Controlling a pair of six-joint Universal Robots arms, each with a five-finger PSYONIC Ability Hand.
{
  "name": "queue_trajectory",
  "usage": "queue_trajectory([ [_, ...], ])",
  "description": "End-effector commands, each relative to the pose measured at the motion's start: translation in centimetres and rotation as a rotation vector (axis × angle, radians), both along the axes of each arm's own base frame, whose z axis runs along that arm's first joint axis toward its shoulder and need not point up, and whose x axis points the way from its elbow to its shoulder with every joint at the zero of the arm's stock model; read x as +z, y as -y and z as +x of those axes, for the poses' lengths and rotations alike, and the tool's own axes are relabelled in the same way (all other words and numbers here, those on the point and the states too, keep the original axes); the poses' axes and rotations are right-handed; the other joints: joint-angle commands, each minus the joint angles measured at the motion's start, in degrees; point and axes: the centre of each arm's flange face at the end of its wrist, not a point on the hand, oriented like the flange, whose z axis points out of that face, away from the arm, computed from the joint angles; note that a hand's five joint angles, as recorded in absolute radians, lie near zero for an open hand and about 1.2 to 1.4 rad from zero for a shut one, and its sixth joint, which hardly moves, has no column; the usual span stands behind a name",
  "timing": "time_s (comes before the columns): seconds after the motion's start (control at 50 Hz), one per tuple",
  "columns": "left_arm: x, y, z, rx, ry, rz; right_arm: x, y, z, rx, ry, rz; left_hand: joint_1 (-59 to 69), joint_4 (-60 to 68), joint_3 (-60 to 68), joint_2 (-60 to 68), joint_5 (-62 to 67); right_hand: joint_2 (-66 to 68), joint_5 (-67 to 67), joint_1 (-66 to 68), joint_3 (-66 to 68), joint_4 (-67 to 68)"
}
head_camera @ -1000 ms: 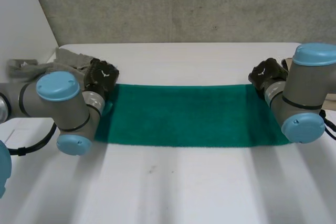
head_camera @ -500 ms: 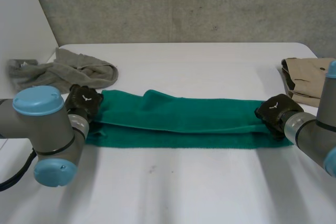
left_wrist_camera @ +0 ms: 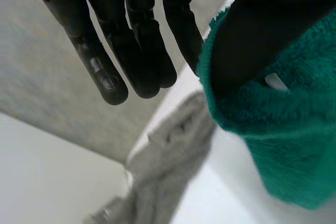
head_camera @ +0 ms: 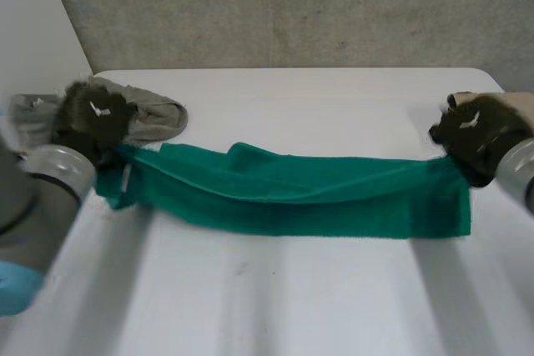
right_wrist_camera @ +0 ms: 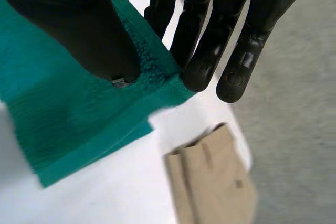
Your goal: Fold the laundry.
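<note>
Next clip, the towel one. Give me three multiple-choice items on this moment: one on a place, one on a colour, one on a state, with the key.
1. Where does the crumpled grey cloth lie?
A) on the green terry towel
B) on the white table, beside the left robot hand
C) under the right robot hand

2. What colour is the folded garment near the right robot hand?
A) tan
B) red
C) navy

3. What is the right robot hand doing?
A) hanging open over the table
B) curled on nothing
C) pinching one end of the green terry towel

Key: B, as the head view shows the grey cloth next to the left robot hand; A, as the right wrist view shows tan fabric beyond the fingertips; C, as there the thumb presses the towel against the fingers.
</note>
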Motion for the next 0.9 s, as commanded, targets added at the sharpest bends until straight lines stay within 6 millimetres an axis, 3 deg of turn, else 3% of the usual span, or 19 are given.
queue_trajectory([
  [0.02,6.5,-4.1,0.2,-0.159,-0.044,-0.103,6.5,-2.4,-0.6,0.007,0.005,-0.058,13.97,11.33,11.66,11.35,14.27,12.59,12.7,23.13,11.74,11.81],
  [0.12,6.3,-3.8,0.4,-0.181,-0.044,-0.092,7.5,-2.4,-0.4,0.026,0.016,-0.077,13.97,11.33,11.66,11.35,14.27,12.59,12.7,23.13,11.74,11.81],
  [0.16,5.6,-3.4,0.4,-0.174,-0.038,-0.068,7.1,-2.2,-0.3,0.037,0.017,-0.058,13.97,11.33,11.66,11.35,14.27,12.59,12.7,23.13,11.74,11.81],
  [0.18,4.2,-2.8,0.2,-0.171,-0.026,-0.019,6.8,-2.1,-0.4,0.035,0.017,-0.047,13.97,11.33,11.66,11.35,14.27,12.59,12.7,23.13,11.74,11.81],
  [0.28,-0.5,-0.7,-0.3,-0.163,0.008,0.136,1.4,1.1,-0.8,0.0,-0.003,0.143,13.97,11.33,11.66,11.35,14.27,12.59,12.7,23.13,11.74,11.81],
  [0.34,-3.1,0.2,-0.6,-0.161,0.023,0.219,-0.5,1.7,-0.6,0.0,-0.003,0.211,13.97,11.33,11.66,11.35,14.27,12.59,12.7,23.13,11.74,11.81],
  [0.48,-6.5,1.7,-0.9,-0.144,0.039,0.303,-4.9,3.1,-0.7,-0.034,0.033,0.346,13.97,11.33,11.66,11.35,14.27,12.59,12.7,23.13,11.74,11.81],
  [0.64,-7.6,1.8,-1.0,-0.139,0.048,0.332,-6.9,3.0,-0.6,-0.007,0.082,0.355,13.97,11.33,11.66,11.35,14.27,12.59,12.7,23.13,11.74,11.81],
  [0.72,-7.6,1.7,-1.0,-0.139,0.048,0.331,-7.7,2.8,-0.7,-0.005,0.084,0.358,13.97,11.33,11.66,11.35,14.27,-5.46,-5.35,5.08,-6.31,-6.24],
  [0.9,-7.1,1.2,-0.9,-0.138,0.048,0.323,-8.0,2.8,-1.0,-0.012,0.07,0.367,13.97,11.33,11.66,11.35,14.27,-18.96,-18.85,-8.42,-19.81,-19.74],
])
